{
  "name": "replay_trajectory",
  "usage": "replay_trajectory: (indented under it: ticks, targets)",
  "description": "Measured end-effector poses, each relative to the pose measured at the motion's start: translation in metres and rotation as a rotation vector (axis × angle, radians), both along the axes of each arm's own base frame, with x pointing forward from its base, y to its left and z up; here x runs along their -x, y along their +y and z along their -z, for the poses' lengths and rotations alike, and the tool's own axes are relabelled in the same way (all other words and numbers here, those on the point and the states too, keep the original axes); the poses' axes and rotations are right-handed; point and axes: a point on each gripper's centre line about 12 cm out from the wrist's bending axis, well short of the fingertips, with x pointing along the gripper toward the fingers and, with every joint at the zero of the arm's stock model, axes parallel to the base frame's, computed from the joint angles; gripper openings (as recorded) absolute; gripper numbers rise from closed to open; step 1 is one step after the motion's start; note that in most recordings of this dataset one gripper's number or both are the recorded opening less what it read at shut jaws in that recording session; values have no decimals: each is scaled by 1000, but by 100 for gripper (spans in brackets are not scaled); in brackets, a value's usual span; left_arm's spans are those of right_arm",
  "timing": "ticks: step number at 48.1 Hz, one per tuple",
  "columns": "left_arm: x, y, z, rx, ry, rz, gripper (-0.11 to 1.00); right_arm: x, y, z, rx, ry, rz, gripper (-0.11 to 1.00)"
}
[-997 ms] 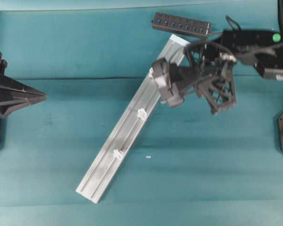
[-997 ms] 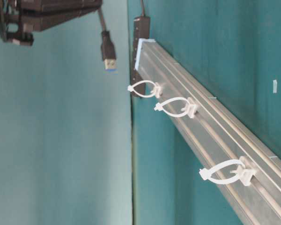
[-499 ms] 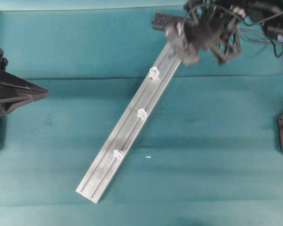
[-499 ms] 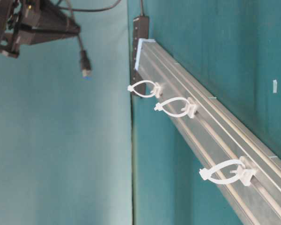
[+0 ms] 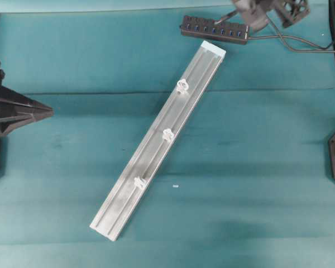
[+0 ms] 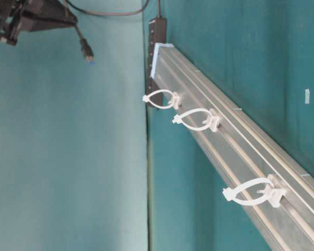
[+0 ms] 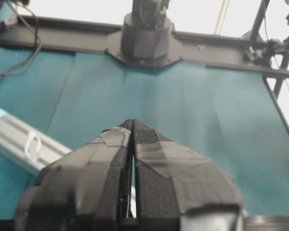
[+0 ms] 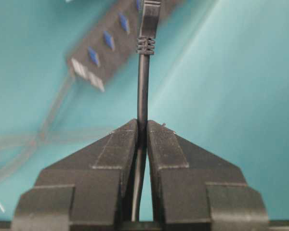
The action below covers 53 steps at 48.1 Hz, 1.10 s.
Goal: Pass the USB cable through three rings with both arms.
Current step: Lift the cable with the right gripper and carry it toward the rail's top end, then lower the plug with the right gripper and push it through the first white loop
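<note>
Two padded fingers [image 8: 120,154] of the right gripper [image 8: 142,126] pinch the USB cable [image 8: 142,91] just behind its plug, far right above the hub [image 5: 214,28] (blue ports visible). Left gripper [image 7: 133,126] sits at the left edge, fingers pressed together, holding nothing. Three rings [image 5: 168,134] stand spaced along the diagonal silver rail [image 5: 128,198], well apart from the cable.

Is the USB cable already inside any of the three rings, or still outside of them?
Outside. The USB cable is pinched in the right gripper with its plug hanging free, and all three rings stand empty on the rail.
</note>
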Motion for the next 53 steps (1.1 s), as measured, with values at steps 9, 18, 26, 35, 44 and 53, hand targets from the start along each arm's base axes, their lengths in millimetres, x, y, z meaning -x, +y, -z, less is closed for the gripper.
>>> replay_trajectory:
  ticks: [9,18,26,35,44,53]
  targets:
    - [0,0,4,1,31,-2,-1,3,-10,14,-12,36,-28,11]
    - [0,0,2,1,21,0,-1,-8,-7,35,-62,60,-66,11]
    - [0,0,3,1,23,0,-1,-18,1,36,-63,44,-98,11]
    - [0,0,2,1,20,0,-1,-24,11,42,-92,23,-121,11]
    - [0,0,3,1,25,0,-1,-29,26,54,-163,-13,-180,11]
    - [0,0,3,1,23,0,-1,-35,31,60,-195,-90,-194,11]
